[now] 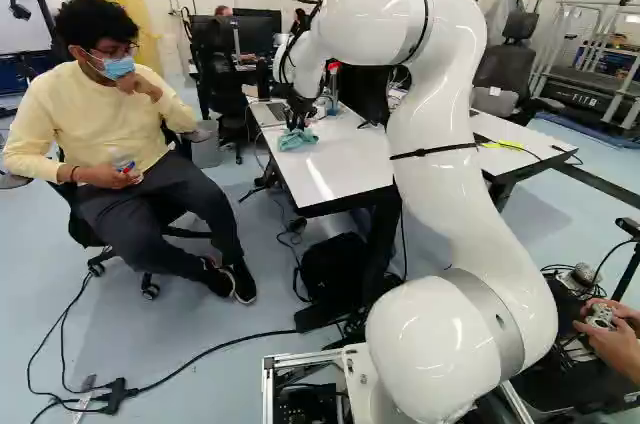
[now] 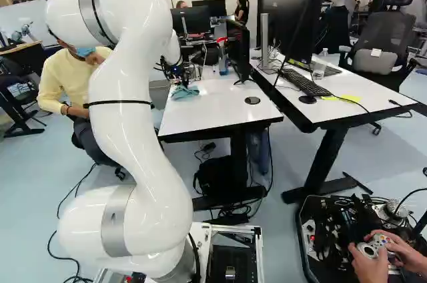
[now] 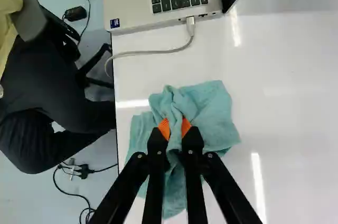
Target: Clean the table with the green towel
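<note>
Closest to us is our one big white arm point(image 1: 440, 164), bending up and reaching ahead over a table. At its end we have one black gripper point(image 1: 297, 124) with two fingers. In the wrist view, the gripper point(image 3: 175, 130) is squeezing one fold of one green towel point(image 3: 208, 108), with one orange pad point(image 3: 164, 128) on each side of the fold. The rest of the towel is crumpled on the white table point(image 2: 213, 113), near its long side edge. Ahead of the gripper we see one laptop point(image 3: 129, 2) on the same table, and one light cable point(image 3: 145, 52) is plugged into its side. The cable curls between the laptop and the towel. We count two white tables in the right base view, with the second table point(image 2: 360, 89) to the right of the towel's one. The towel's table also has one blue bottle point(image 2: 223, 64) with a red top and one black disc point(image 2: 252, 100). On the second table we find one black keyboard point(image 2: 305, 83), one more disc point(image 2: 307, 99) and one clear cup point(image 2: 319, 70). Under the towel's table there is one black bag point(image 1: 333, 264).
</note>
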Controlling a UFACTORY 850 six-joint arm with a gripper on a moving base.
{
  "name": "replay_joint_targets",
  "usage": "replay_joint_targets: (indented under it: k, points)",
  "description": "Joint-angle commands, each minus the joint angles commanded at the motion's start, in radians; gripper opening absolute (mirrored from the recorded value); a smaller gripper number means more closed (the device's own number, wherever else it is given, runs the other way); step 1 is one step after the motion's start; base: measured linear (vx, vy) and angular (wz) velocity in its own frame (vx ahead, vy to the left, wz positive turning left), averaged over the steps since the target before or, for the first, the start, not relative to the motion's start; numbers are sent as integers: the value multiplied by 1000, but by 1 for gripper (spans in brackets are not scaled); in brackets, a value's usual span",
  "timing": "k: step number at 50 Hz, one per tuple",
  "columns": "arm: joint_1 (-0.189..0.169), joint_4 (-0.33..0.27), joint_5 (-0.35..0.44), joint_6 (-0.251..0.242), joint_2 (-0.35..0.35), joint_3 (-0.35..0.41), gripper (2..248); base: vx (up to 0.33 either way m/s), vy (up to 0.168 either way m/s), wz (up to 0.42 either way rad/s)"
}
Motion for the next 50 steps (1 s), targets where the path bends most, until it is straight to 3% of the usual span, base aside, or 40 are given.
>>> replay_joint_targets:
  k: [29,50]
  points:
    - [48,0,-17,0,-36,-52,41,0,0,0]
    - [28,0,-17,0,-116,-169,41,0,0,0]
